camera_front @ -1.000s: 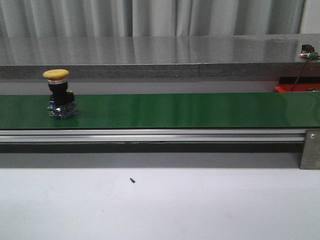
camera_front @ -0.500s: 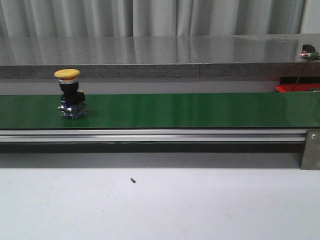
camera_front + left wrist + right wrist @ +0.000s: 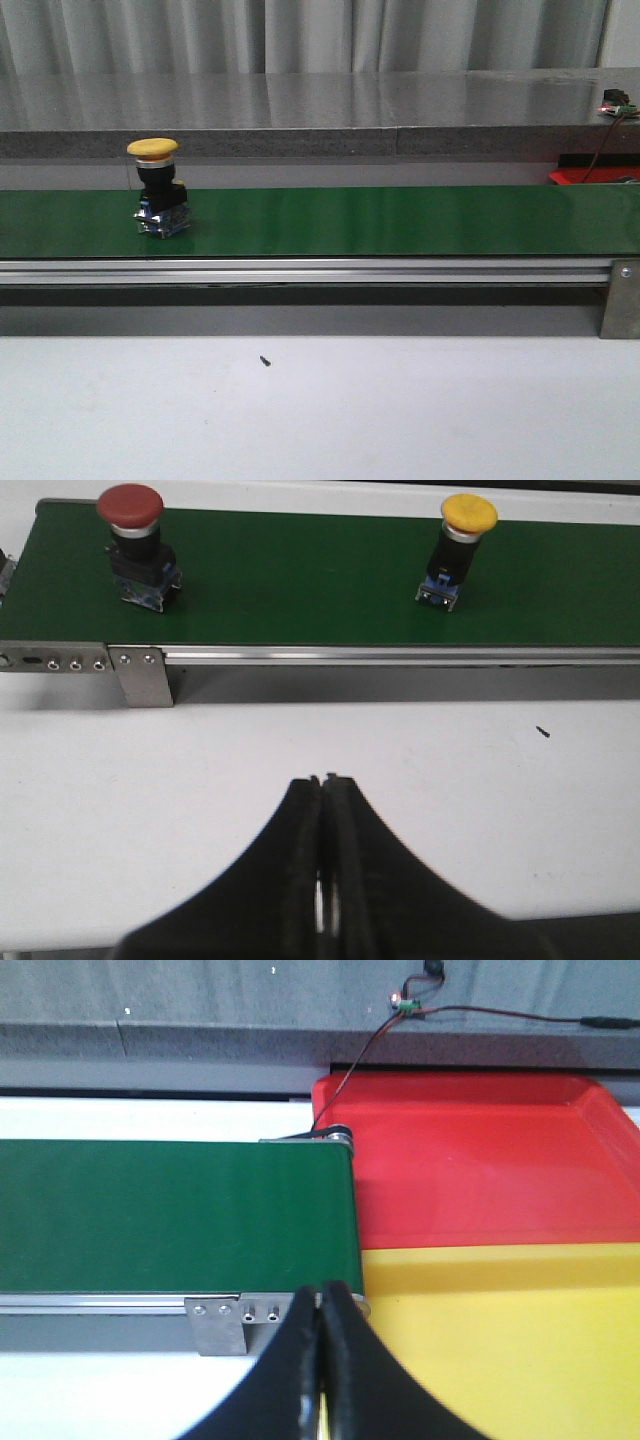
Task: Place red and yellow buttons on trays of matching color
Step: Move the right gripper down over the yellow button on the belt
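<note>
Buttons [image 3: 469, 550] on belt [image 3: 300, 580], beyond left end effector [image 3: 327, 780]

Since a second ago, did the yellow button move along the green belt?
Yes. The yellow button has slid rightward along the green belt, closer to the dark speck on the table, which stayed put.

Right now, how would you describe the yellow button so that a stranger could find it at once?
Find the long green belt that runs across the table. In the front view, the yellow button stands upright on its left part: a wide yellow cap on a black body. The red button, seen only from the left wrist, has the same shape, so the cap colour decides.
</note>
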{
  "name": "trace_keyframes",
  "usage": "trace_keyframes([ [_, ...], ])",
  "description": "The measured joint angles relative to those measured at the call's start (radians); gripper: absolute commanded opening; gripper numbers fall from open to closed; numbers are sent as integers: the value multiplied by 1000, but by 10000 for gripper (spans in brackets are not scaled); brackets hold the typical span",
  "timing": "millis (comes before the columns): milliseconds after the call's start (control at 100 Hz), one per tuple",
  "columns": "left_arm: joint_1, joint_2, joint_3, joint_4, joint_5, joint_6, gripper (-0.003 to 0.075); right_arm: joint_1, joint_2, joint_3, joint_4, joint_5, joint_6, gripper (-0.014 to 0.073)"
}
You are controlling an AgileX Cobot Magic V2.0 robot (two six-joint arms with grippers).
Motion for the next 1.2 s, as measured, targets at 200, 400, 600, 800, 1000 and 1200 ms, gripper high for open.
trace_keyframes([
  [200,0,-12,0,0,0,0,-20,13,214,-162,1,83,-6,-67],
  [400,0,-12,0,0,0,0,-20,136,394,-333,2,204,-11,-67],
  [600,0,-12,0,0,0,0,-20,278,568,-493,15,288,-16,4],
  [800,0,-12,0,0,0,0,-20,382,737,-636,36,360,-16,391],
  [1000,0,-12,0,0,0,0,-20,458,890,-778,73,445,-45,538],
  [1200,0,-12,0,0,0,0,-20,517,1039,-919,155,521,-158,538],
])
